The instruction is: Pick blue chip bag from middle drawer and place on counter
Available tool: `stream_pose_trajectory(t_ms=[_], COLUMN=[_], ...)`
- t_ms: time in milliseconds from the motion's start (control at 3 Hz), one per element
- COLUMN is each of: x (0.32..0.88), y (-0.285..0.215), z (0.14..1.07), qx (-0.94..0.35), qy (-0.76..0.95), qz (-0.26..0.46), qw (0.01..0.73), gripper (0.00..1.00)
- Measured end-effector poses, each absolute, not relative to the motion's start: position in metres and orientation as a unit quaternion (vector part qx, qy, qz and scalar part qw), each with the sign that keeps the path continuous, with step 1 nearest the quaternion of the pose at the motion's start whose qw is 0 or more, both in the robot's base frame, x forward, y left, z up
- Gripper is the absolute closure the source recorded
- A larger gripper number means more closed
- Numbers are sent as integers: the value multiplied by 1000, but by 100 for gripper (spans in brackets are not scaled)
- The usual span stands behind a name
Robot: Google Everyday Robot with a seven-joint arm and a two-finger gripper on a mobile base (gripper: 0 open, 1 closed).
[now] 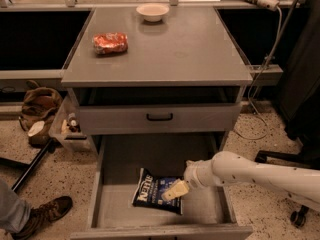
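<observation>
The blue chip bag (pixel 152 192) lies flat on the floor of the open middle drawer (pixel 120 209), its white lettered band at its left. My white arm reaches in from the right, and the gripper (pixel 173 190) is moving down over the bag's right part, its cream fingers (pixel 176 189) open above the foil. The counter (pixel 185 49) is the grey top of the cabinet above.
On the counter lie an orange-red snack bag (pixel 110 43) at the left and a white bowl (pixel 152 11) at the back. A closed drawer front with a black handle (pixel 159 117) sits above the open drawer. A shoe (pixel 47 214) and a brown bag (pixel 40 106) are on the floor at the left.
</observation>
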State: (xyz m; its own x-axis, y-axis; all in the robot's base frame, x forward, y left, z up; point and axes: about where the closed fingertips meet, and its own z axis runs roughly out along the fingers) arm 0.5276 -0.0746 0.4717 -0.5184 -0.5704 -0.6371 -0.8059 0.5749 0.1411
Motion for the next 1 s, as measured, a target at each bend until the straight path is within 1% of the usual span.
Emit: stream_pose_trajectory(t_ms=[333, 1000], x=[555, 569], y=[-73, -36], z=[438, 407], qx=[-379, -370], qy=[847, 839], qz=[218, 229], qw=[301, 327], gripper=[0, 0])
